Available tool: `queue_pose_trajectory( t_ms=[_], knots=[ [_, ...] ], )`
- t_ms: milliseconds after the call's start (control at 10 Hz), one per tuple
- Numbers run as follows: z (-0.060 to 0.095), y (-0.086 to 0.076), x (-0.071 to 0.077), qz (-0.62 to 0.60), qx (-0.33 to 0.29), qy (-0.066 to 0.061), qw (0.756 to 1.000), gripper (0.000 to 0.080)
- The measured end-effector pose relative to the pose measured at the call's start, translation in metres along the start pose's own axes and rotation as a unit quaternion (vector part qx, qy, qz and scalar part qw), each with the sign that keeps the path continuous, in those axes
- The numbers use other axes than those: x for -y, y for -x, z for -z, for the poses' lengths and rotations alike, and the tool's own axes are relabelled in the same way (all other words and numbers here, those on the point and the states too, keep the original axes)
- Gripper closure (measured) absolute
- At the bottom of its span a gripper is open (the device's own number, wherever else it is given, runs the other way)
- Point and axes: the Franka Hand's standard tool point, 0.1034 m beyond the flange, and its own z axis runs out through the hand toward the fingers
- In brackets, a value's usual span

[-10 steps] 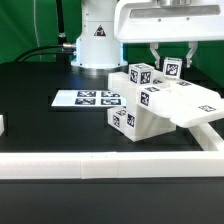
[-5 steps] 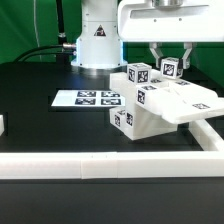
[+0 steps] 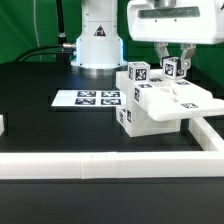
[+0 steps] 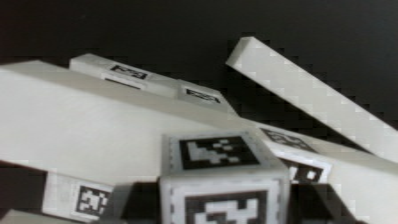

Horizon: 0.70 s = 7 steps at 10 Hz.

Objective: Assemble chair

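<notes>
Pincer (image 3: 175, 62) at upper right grips a tagged post (image 3: 172, 68) of the chair (image 3: 160, 104) on the desk (image 3: 50, 135).

White blocky chair (image 3: 160, 105) with black-and-white square tags, partly joined, tilted, near the table's (image 3: 60, 130) exterior-view right edge

Robotics lab bench. A white robot arm (image 3: 97, 35) is bolted by its base to a matte black table (image 3: 40, 120), with dark cables (image 3: 35, 52) trailing behind and a green backdrop (image 3: 25, 25) closing off the rear. A marker board (image 3: 90, 97) lies flat on the table, the white chair (image 3: 160, 105) parts carry similar square tags, and a long white rail (image 3: 100, 166) borders the work area.
</notes>
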Motion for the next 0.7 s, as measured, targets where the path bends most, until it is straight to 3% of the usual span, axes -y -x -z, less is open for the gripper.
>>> queue_pose_trajectory(
  t_ms=[300,600,700],
  knots=[
    [-0.002,0.0077,-0.0025,-0.149,0.001,-0.003,0.989,0.0514],
    [-0.0027,0.0112,-0.0017,-0.168,0.006,-0.004,0.986,0.0486],
    [-0.0026,0.0112,-0.0016,-0.149,0.006,-0.004,0.989,0.0312]
  ],
)
